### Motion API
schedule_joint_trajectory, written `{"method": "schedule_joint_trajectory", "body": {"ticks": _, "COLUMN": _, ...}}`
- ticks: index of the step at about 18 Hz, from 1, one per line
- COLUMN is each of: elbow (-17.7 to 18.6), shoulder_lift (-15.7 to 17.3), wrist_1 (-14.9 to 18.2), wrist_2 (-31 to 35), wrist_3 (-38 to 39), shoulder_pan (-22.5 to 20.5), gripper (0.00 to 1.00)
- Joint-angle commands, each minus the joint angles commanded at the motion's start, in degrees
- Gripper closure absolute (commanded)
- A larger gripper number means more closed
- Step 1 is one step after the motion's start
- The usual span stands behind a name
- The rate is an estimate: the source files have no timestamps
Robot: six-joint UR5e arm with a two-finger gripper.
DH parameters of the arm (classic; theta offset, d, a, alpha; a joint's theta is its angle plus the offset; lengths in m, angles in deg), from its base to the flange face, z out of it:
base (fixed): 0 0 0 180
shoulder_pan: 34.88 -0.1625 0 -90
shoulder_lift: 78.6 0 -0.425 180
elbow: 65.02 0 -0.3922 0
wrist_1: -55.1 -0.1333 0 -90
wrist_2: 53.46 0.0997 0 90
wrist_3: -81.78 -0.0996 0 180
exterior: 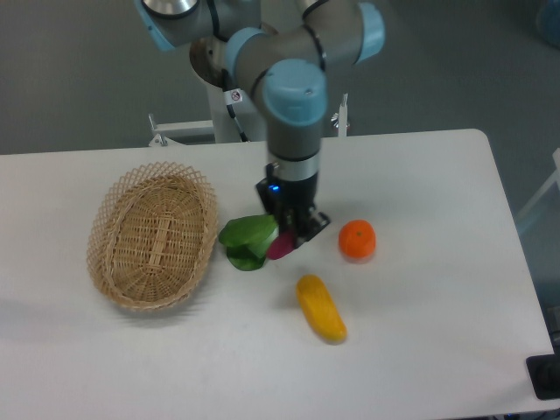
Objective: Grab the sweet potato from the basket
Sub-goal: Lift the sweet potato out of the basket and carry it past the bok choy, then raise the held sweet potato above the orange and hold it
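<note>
A robot arm is reaching down over a white table, and its gripper is clenched around the sweet potato, a small maroon vegetable whose lower end is poking out below the fingers. The basket, an oval of tan wicker with a lacy rim, is lying well to the left of the gripper and is holding nothing that can be seen. The sweet potato is therefore out of the basket and well apart from it, hanging in the gripper's grasp just beside the right edge of a leafy green vegetable, which is sitting between the basket and the gripper. A round orange fruit is resting just to the right of the gripper, and a longer yellow vegetable is lying below it, nearer the camera. Judging from this, the picking up is essentially accomplished: the sweet potato is being gripped and is clear of the basket. It is hanging free of the table.
</note>
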Motion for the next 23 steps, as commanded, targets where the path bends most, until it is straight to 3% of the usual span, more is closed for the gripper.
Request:
{"method": "schedule_joint_trajectory", "body": {"ticks": 3, "elbow": -0.7, "shoulder_lift": -1.0, "wrist_1": -0.1, "wrist_2": 2.2, "wrist_3": -6.3, "shoulder_pan": -4.1, "gripper": 0.73}}
{"method": "schedule_joint_trajectory", "body": {"ticks": 5, "elbow": -3.7, "shoulder_lift": -4.7, "wrist_1": 0.0, "wrist_2": 2.9, "wrist_3": -9.8, "shoulder_pan": -6.3, "gripper": 0.73}}
{"method": "schedule_joint_trajectory", "body": {"ticks": 8, "elbow": -9.2, "shoulder_lift": -8.0, "wrist_1": 1.8, "wrist_2": 2.9, "wrist_3": -10.4, "shoulder_pan": -7.6, "gripper": 0.73}}
{"method": "schedule_joint_trajectory", "body": {"ticks": 10, "elbow": -11.1, "shoulder_lift": -9.2, "wrist_1": 3.8, "wrist_2": 2.9, "wrist_3": -10.4, "shoulder_pan": -7.6, "gripper": 0.72}}
{"method": "schedule_joint_trajectory", "body": {"ticks": 23, "elbow": -13.2, "shoulder_lift": -12.7, "wrist_1": 2.6, "wrist_2": 3.6, "wrist_3": -10.5, "shoulder_pan": -7.3, "gripper": 0.72}}
